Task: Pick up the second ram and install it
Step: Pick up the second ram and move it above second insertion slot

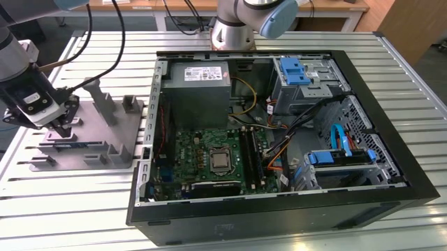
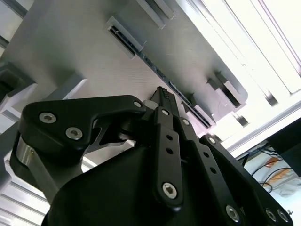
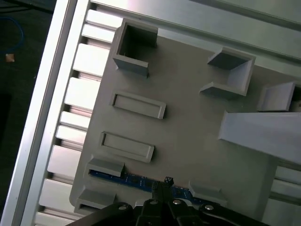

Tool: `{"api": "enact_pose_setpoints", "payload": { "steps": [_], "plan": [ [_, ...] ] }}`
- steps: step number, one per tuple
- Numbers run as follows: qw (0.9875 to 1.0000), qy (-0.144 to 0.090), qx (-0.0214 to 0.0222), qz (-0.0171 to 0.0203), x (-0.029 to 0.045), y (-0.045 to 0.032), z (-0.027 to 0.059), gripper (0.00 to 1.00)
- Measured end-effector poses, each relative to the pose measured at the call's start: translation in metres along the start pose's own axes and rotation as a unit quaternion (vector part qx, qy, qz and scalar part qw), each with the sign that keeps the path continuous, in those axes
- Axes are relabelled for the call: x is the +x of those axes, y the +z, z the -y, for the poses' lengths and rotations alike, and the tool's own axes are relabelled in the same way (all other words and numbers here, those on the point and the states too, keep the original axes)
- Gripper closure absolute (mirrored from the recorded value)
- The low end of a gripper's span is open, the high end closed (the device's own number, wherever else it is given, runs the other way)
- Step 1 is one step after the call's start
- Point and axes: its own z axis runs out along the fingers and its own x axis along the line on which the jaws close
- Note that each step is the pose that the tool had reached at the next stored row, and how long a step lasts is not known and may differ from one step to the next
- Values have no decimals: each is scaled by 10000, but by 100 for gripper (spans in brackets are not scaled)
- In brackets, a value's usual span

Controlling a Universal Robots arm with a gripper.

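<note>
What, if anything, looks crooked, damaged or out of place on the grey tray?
Nothing stands out. The blue RAM stick lies straight between its holders on the grey tray, with no visible damage, and the gripper is at it, near its middle.

A grey plastic tray with upright pegs and shallow slots point(image 1: 98, 137) lies flat on the slatted aluminium table point(image 1: 63, 209), at the exterior view's left. Just beside it, toward the exterior view's right, an open black computer case point(image 1: 279, 206) rests on the same table (side panel off, insides showing). Inside are a green motherboard point(image 1: 192, 149), a grey metal power-supply box point(image 1: 196, 102) with a yellow cable point(image 1: 248, 99) beside it, and a blue plastic drive latch point(image 1: 293, 70).
</note>
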Motion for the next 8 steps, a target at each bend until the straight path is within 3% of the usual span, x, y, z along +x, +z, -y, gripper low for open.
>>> {"api": "enact_pose_setpoints", "payload": {
  "steps": [8],
  "plan": [
    [9994,-348,-9,1,0,0,0,90]
  ]
}}
